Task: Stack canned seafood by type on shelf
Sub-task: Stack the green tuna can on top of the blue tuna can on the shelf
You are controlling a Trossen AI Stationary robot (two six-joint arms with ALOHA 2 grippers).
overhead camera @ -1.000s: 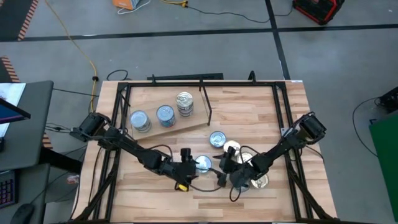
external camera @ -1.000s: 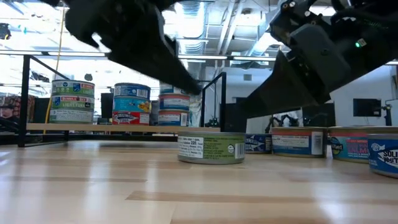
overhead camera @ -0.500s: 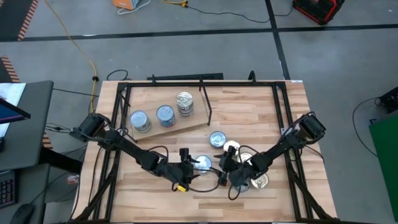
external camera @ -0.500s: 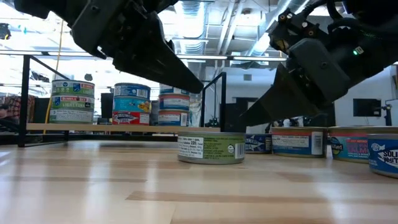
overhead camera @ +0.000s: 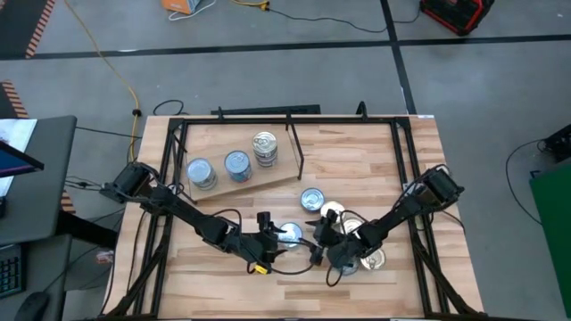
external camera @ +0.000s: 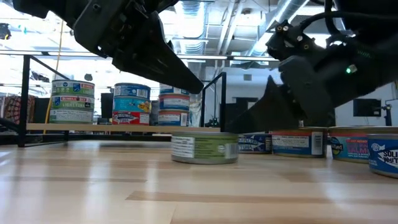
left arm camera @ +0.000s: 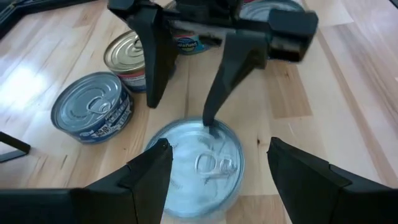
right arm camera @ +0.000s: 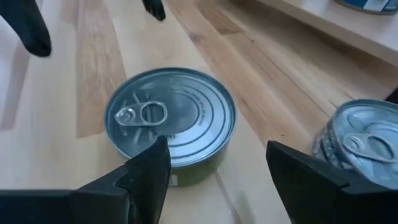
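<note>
A flat tin with a green label and silver lid [external camera: 205, 148] stands on its base on the tabletop between my two grippers; it also shows in the high view [overhead camera: 292, 234]. My left gripper [left arm camera: 217, 155] is open and hovers just above the tin, fingers on either side, touching nothing. My right gripper [right arm camera: 214, 155] is open at the tin's right side. The plywood shelf [overhead camera: 268, 183] at the far left carries three stacks of tins [overhead camera: 236, 165]; its black rod [overhead camera: 294, 147] stands at its right edge. My right gripper touches the tin's rim [left arm camera: 208, 127] on the side toward the table's right with the tip of one finger [left arm camera: 217, 87]; the other finger stands free beside the tin. The fingers slant down from the table's right. The tin stays flat on the table.
Several loose tins lie to the right of the grippers: a blue-labelled one [overhead camera: 312, 198], gold-lidded ones [overhead camera: 332, 212] and others [overhead camera: 370, 259]. In the low view they line up at the right [external camera: 298, 142]. A black frame [overhead camera: 406, 152] runs round the tabletop.
My right gripper has come down and gone toward the table's left, against the green-labelled tin. The tin has slid a little toward the table's left, staying flat. My left gripper has moved slightly toward the tin and stays open above it.
</note>
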